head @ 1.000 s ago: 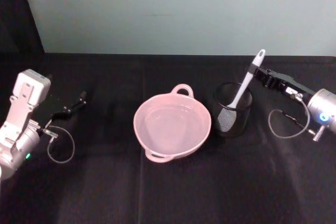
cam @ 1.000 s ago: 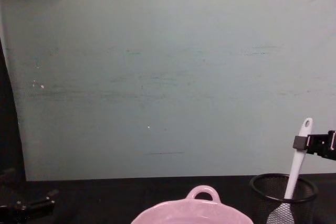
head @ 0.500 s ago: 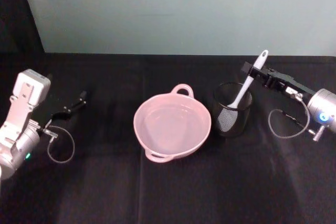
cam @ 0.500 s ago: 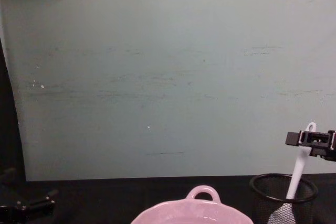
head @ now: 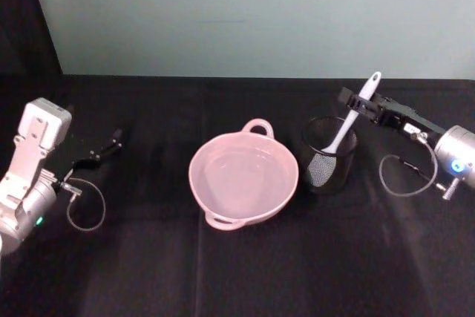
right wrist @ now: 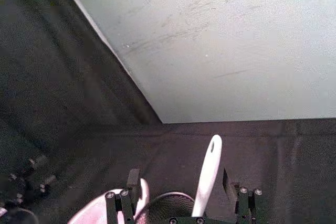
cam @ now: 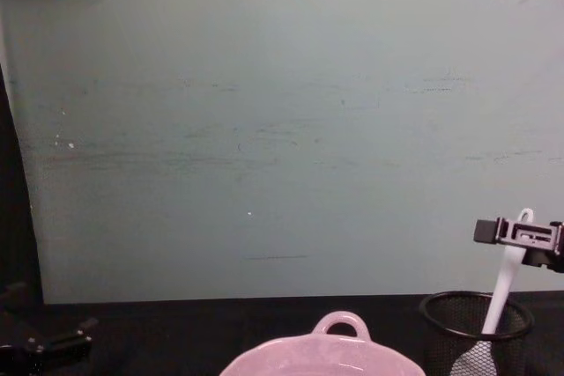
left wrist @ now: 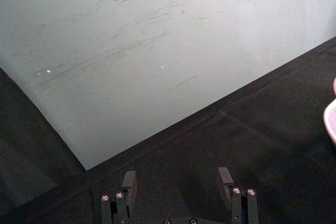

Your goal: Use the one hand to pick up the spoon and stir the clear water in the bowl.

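Note:
The pale pink bowl [head: 211, 194] with clear water sits mid-table; its rim [cam: 322, 354] also shows low in the chest view. To its right the white spoon [head: 338, 137] stands tilted in a black mesh cup [head: 329, 157], its handle sticking well above the cup. My right gripper [head: 359, 105] is open with its fingers on either side of the upper handle. In the right wrist view the handle [right wrist: 207, 177] rises between the spread fingers [right wrist: 132, 179], nearer one of them. My left gripper [head: 100, 152] rests open at the far left, nothing between its fingers [left wrist: 128, 182].
The table is covered in black cloth and backed by a pale green wall [head: 245, 12]. A grey cable loop [head: 404, 176] hangs by the right wrist, and another loop [head: 85, 209] hangs by the left arm. Open cloth lies in front of the bowl.
My right gripper has opened from its hold on the spoon's handle and now straddles it. The handle tip leans slightly more to the right. The left arm has stayed put.

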`<state>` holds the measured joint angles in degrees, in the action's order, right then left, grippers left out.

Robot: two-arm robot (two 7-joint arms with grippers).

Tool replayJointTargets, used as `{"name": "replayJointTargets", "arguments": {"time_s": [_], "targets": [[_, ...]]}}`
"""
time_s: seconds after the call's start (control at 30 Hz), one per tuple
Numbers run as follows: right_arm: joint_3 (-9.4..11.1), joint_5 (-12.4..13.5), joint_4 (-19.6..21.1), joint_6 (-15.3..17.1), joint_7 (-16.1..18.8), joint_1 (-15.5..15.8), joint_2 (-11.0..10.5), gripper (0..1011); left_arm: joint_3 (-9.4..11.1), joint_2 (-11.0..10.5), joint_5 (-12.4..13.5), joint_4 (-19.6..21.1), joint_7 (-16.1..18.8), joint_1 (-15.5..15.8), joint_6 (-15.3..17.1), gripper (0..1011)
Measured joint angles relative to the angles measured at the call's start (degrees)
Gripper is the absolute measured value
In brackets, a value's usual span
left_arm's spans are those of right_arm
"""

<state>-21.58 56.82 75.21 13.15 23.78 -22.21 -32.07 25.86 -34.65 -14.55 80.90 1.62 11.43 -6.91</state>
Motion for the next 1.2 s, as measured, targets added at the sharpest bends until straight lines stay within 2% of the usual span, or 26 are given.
{"name": "replayJointTargets", "arguments": {"time_s": [0.23, 0.33, 0.53, 0.63, 0.7, 0.87, 1.07, 1.2], "targets": [[-1.82, -7.61, 1.76, -4.18, -2.66, 0.21, -1.63, 1002, 0.00, 0.00, 0.00, 0.00, 0.00, 0.00, 0.00, 1011], [-3.05, -13.54, 3.45, -6.96, -5.04, 0.74, -2.94, 1002, 0.00, 0.00, 0.00, 0.00, 0.00, 0.00, 0.00, 1011], [-3.57, -19.30, 6.16, -9.34, -8.32, 2.27, -4.47, 1003, 0.00, 0.00, 0.00, 0.00, 0.00, 0.00, 0.00, 1011], [-2.25, -21.80, 8.92, -11.25, -11.81, 4.68, -5.43, 1002, 0.00, 0.00, 0.00, 0.00, 0.00, 0.00, 0.00, 1011], [-1.78, -22.16, 9.63, -11.72, -12.57, 5.35, -5.67, 1003, 0.00, 0.00, 0.01, 0.00, 0.00, 0.00, 0.00, 1011], [2.11, -24.24, 14.04, -15.43, -17.93, 10.78, -7.06, 1002, 0.00, 0.00, 0.00, 0.00, 0.00, 0.00, 0.00, 1011], [5.07, -24.98, 15.13, -17.93, -20.72, 14.27, -7.38, 1002, 0.00, 0.00, 0.00, 0.00, 0.00, 0.00, 0.00, 1011], [6.91, -26.48, 14.68, -20.66, -22.62, 16.51, -7.09, 1002, 0.00, 0.00, 0.00, 0.00, 0.00, 0.00, 0.00, 1011]]}}
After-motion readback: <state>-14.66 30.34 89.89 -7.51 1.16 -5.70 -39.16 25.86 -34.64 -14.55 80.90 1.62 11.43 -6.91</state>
